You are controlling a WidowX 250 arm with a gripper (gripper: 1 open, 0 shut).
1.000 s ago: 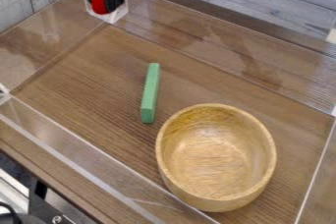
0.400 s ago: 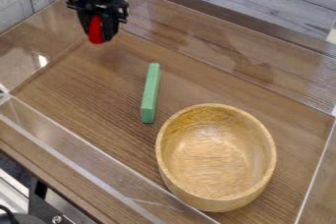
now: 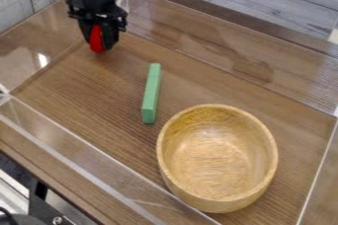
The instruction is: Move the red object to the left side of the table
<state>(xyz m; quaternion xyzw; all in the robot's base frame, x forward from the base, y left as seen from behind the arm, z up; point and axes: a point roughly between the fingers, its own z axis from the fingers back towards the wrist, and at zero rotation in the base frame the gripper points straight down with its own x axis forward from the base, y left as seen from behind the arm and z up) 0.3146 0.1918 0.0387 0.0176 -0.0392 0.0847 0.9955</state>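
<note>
Pointing straight down near the far left corner of the surface [image 3: 93, 91], the black hand [image 3: 98, 37] has its two fingers [image 3: 82, 30] closed around the red object [image 3: 98, 38], which shows as a bright red rounded shape between and just below the dark finger tips. Whether the red object already rests on the wood or hangs just above it cannot be told from this view. Taking the long green bar [image 3: 152, 93] as the landmark: the hand and the red object are well apart from it, up and to the left in the picture, toward the far clear wall. The green bar lies flat on the brown wood-grain, roughly in the middle, running nearly lengthwise away from the viewer with a slight tilt. Just to the lower right of the bar sits a wide, shallow wooden bowl [image 3: 218, 157], upright, its rim close to the bar's near end but not touching it; its inside shows only pale grain. Low clear acrylic walls [image 3: 79, 165] run along the near-left edge below the bar and along the far side beyond it, catching pale reflections. Behind the far wall, further from the bar, pale grey planks can be seen.
</note>
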